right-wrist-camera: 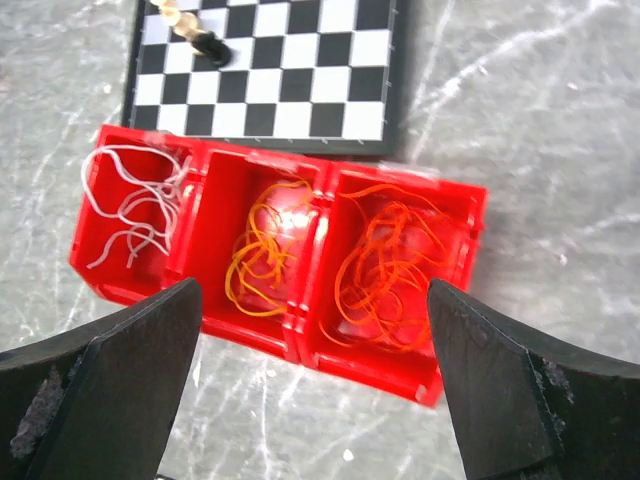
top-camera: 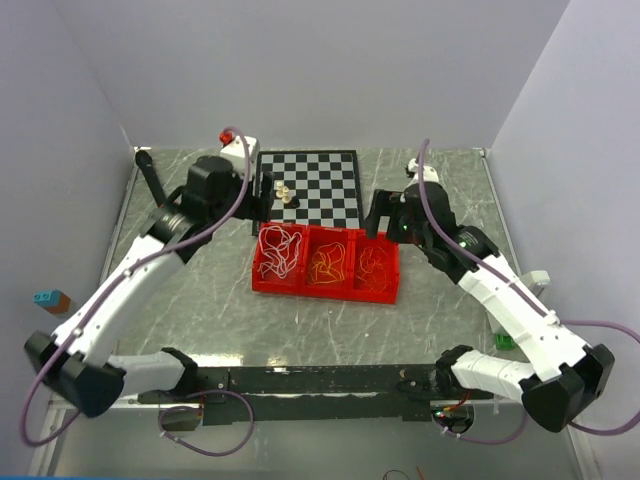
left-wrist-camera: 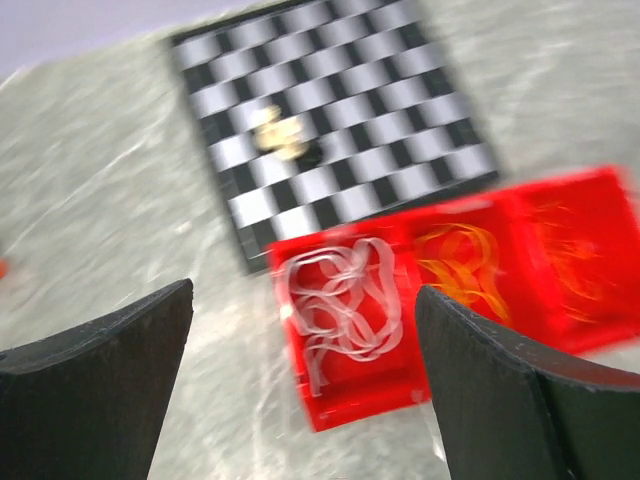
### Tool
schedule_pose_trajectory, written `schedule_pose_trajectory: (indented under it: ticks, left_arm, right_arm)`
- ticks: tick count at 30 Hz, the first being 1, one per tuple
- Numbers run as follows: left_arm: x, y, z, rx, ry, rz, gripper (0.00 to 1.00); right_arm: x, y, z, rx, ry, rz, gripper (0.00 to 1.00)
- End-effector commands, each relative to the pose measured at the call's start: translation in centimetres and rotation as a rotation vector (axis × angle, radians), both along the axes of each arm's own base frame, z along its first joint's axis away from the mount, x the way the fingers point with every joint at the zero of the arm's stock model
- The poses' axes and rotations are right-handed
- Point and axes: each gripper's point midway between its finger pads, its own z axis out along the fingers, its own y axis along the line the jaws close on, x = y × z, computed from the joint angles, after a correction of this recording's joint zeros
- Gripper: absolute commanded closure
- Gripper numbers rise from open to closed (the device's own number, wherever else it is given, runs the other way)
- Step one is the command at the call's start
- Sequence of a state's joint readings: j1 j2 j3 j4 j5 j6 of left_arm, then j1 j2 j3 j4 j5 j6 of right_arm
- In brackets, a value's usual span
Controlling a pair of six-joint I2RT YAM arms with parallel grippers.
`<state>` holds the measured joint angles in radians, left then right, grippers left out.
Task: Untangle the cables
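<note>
The cables lie sorted in a red three-compartment tray (top-camera: pixel 325 291) in front of the chessboard. White cables (top-camera: pixel 281 250) fill the left bin, yellow-orange cables (top-camera: pixel 330 262) the middle, red-orange cables (top-camera: pixel 375 265) the right. My left gripper (top-camera: pixel 262 203) hovers open beyond the tray's left end; in its wrist view, which is blurred, the white cables (left-wrist-camera: pixel 340 300) show between empty fingers. My right gripper (top-camera: pixel 378 215) hovers open beyond the tray's right end. Its wrist view shows the yellow-orange (right-wrist-camera: pixel 262 255) and red-orange cables (right-wrist-camera: pixel 390 265) under the open right gripper (right-wrist-camera: pixel 312 290), nothing held.
A chessboard (top-camera: pixel 320 175) lies behind the tray with a few small pieces (top-camera: pixel 285 193) near its left edge. A small red object (top-camera: pixel 238 140) stands at the back left. Small blocks sit at the left (top-camera: pixel 50 298) and right (top-camera: pixel 505 342) table edges.
</note>
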<state>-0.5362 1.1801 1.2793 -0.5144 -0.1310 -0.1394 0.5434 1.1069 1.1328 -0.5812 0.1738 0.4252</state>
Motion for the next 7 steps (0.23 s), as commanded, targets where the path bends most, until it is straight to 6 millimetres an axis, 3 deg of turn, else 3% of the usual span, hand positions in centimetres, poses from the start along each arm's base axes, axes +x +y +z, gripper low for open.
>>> schedule_pose_trajectory:
  ticks: [1,4,7]
  left_arm:
    - [0.4,4.7,-1.1,0.121,0.09,0.229,0.03]
    - [0.8,5.5,-0.1,0.083,0.016,0.231,0.03]
    - [2.4,8.5,-0.4,0.068,0.011,0.321,0.03]
  right_arm:
    - [-1.7,-2.4,-1.4,-0.025,0.056,-0.03,0.0]
    - [-2.1,-4.0,-1.6,0.018,0.055,-0.07,0.0]
    - [-2.0,-6.1,-1.9,0.059,0.061,-0.139,0.0]
